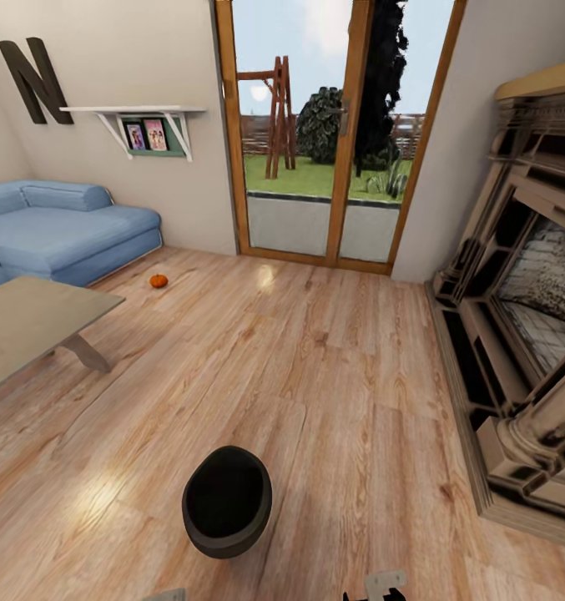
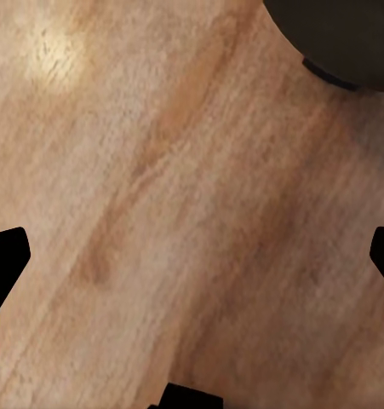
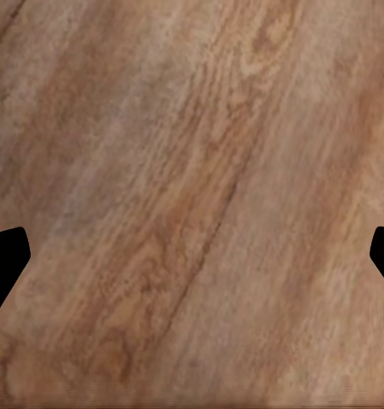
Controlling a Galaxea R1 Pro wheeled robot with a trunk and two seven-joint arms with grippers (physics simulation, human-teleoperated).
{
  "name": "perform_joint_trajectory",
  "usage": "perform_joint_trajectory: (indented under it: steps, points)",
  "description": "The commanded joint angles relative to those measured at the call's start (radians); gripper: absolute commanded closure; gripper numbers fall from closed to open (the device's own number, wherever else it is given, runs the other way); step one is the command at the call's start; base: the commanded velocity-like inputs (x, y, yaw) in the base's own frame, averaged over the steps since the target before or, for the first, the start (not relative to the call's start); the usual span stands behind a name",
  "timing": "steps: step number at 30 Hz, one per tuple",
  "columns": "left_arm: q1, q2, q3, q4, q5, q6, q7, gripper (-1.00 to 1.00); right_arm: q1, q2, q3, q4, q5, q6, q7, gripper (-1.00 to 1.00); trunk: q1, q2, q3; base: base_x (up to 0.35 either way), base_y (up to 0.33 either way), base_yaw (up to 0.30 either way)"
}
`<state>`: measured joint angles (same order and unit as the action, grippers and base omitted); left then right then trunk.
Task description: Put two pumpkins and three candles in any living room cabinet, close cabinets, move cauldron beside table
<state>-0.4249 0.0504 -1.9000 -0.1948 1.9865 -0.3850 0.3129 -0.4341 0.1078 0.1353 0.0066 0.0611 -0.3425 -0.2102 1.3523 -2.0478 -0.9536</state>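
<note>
Left pincer [image 2: 192, 256]: spread wide, nothing between the fingers, hanging over bare wood floor [image 2: 157, 170].
Right pincer [image 3: 192, 256]: likewise spread and empty over the floorboards.
Cauldron [image 1: 227, 499]: upright on the floor just ahead of both pincers, mouth up; its dark rim [image 2: 336, 34] sits near the left pincer.
Pumpkin [image 1: 158, 281]: on the floor well beyond the pincers, near the blue sofa [image 1: 65, 229].
Surface [image 1: 32, 325]: grey top, ahead and left of the pincers, well apart from the cauldron.
Fireplace [image 1: 524, 334]: off to the right of the pincers.
</note>
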Motion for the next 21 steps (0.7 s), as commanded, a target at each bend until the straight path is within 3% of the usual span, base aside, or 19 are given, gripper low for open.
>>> perform_joint_trajectory:
  steps: [1, 21]
  points:
    - [0.000, 0.000, 0.000, 0.000, 0.000, 0.000, 0.000, -1.00, 0.000, 0.001, 0.001, 0.000, 0.001, 0.005, 0.000, -1.00, 0.000, 0.000, 0.001, 0.000, 0.000, 0.000]
    - [0.000, -0.001, 0.000, 0.000, 0.000, 0.000, 0.000, -1.00, 0.001, 0.009, 0.004, 0.003, 0.003, 0.011, 0.003, -1.00, 0.000, 0.000, 0.002, 0.000, 0.000, 0.000]
